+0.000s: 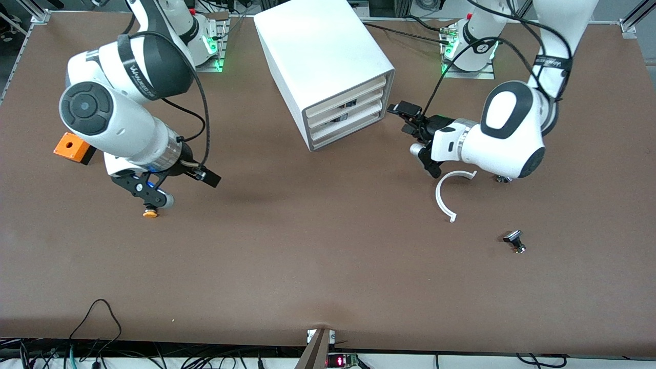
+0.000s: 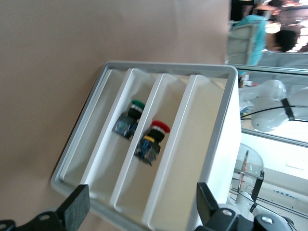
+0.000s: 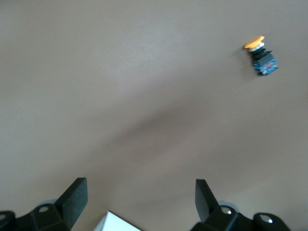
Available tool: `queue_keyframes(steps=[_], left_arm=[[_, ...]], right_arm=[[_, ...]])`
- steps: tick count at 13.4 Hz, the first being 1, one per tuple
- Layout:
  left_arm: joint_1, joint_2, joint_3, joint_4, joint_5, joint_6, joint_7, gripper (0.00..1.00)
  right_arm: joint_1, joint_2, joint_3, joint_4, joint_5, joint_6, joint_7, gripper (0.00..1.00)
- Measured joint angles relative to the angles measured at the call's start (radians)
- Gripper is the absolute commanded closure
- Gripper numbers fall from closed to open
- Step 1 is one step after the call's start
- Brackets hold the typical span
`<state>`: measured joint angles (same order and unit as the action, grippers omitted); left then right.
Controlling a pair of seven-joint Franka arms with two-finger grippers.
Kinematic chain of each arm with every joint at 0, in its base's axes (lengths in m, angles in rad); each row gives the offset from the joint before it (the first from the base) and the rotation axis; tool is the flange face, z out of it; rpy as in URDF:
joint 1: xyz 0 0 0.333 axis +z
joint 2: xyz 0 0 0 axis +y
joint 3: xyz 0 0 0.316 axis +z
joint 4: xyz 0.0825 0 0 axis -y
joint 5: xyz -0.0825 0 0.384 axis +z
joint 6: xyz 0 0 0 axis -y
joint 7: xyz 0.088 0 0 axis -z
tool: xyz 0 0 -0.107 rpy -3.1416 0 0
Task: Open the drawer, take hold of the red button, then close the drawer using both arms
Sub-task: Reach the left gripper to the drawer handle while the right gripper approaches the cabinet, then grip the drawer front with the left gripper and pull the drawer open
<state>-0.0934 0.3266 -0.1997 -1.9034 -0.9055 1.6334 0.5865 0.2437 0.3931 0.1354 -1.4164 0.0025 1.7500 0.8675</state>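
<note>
Facing the left pincer [image 1: 417, 138], the white four-compartment metal cabinet [image 1: 328, 61] stands with all its compartments open in the front view, so I judge that no opening is needed. From the left wrist view, the pincer's black fingers [image 2: 77, 208] are spread wide, gripping nothing, and aimed at the cabinet's front, where open compartments show. The small push button with a round red cap on a black body [image 2: 152, 141] sits in one of the middle compartments, directly ahead of the pincer; a similar green-capped button [image 2: 130, 118] sits in the next recess.

Over the brown desk [image 1: 328, 256], toward its own arm's end, the right pincer [image 1: 177, 189] hangs released and empty, waiting, with an orange-capped black button [image 1: 150, 213] just beside it.

Everything remains: reaching into the open compartment and taking the red button.
</note>
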Motion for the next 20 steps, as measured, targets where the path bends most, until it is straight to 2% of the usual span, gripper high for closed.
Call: queue_keyframes(steps=[1, 3, 6, 11, 13, 17, 20], left_arm=[[0.002, 0.008, 0.001, -0.035, -0.049, 0.016, 0.062, 0.19], [0.005, 0.011, 0.001, -0.099, -0.090, 0.052, 0.157, 0.34], [0.005, 0.012, 0.002, -0.166, -0.107, 0.091, 0.251, 0.32], [-0.011, 0.043, -0.020, -0.232, -0.165, 0.104, 0.291, 0.38], [-0.033, 0.051, -0.022, -0.249, -0.181, 0.114, 0.327, 0.37], [-0.068, 0.080, -0.023, -0.316, -0.289, 0.145, 0.463, 0.44], [-0.079, 0.089, -0.027, -0.332, -0.294, 0.154, 0.483, 0.69]], right_arm=[[0.005, 0.012, 0.000, 0.005, 0.000, 0.013, 0.008, 0.01], [0.010, 0.030, 0.000, 0.007, 0.008, 0.041, 0.043, 0.01], [0.052, 0.052, 0.000, 0.009, 0.015, 0.092, 0.138, 0.01], [0.146, 0.088, 0.000, 0.014, 0.015, 0.137, 0.318, 0.01], [0.171, 0.092, 0.001, 0.014, 0.015, 0.155, 0.369, 0.01], [0.227, 0.095, 0.001, 0.016, 0.015, 0.160, 0.458, 0.01], [0.246, 0.100, 0.000, 0.023, 0.015, 0.162, 0.488, 0.01]])
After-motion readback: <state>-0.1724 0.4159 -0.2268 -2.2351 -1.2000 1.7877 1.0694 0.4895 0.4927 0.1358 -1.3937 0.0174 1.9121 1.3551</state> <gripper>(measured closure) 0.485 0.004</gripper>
